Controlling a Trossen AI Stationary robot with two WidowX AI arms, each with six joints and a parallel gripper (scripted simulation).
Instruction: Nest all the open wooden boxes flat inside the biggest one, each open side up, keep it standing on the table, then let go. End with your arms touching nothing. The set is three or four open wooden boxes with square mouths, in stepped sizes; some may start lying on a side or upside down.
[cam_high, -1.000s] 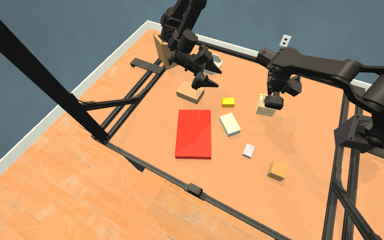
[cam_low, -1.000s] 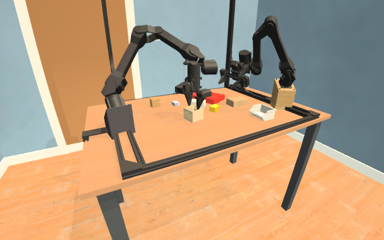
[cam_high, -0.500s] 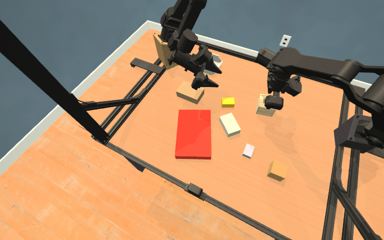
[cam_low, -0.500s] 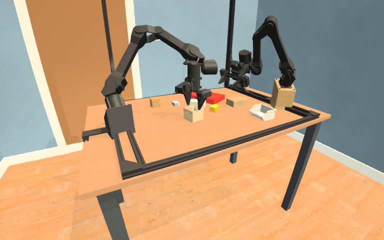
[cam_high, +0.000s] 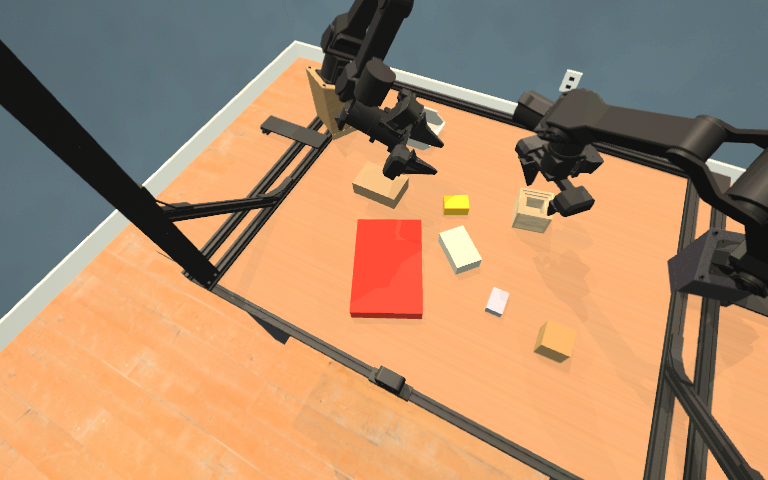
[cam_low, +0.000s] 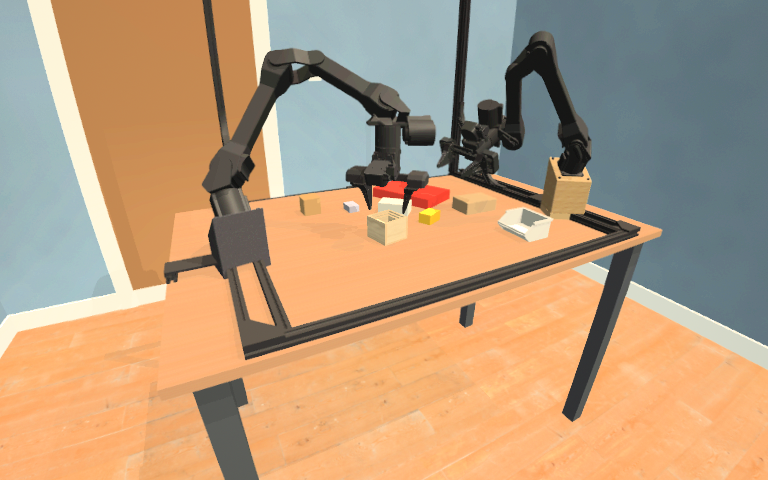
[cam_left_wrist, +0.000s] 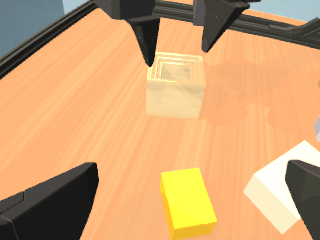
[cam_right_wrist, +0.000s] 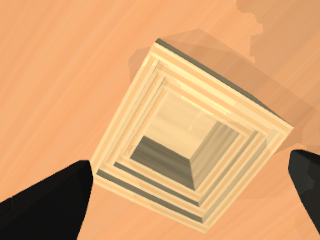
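The biggest wooden box (cam_high: 529, 223) (cam_low: 387, 230) (cam_left_wrist: 175, 100) (cam_right_wrist: 150, 201) stands open side up on the table. The smaller boxes (cam_right_wrist: 150, 187) sit nested inside it, mouths up; their rims step inward evenly and three rims seem visible. None sticks out above the outer rim. My right gripper (cam_high: 540, 197) (cam_low: 387, 210) (cam_left_wrist: 178, 58) (cam_right_wrist: 190, 165) is open and empty, its fingertips above and to either side of the stack; no contact shows. My left gripper (cam_high: 438, 159) (cam_left_wrist: 192, 171) is open and empty, well away from the boxes, raised above the table.
A yellow block (cam_high: 455, 204) (cam_low: 428, 216) (cam_left_wrist: 187, 202) and a cream block (cam_high: 459, 249) lie near the stack. A red slab (cam_high: 387, 266), tan block (cam_high: 376, 183), small white block (cam_high: 496, 301) and orange-brown block (cam_high: 555, 341) lie farther off. A white bin (cam_low: 523, 224) stands near the left arm.
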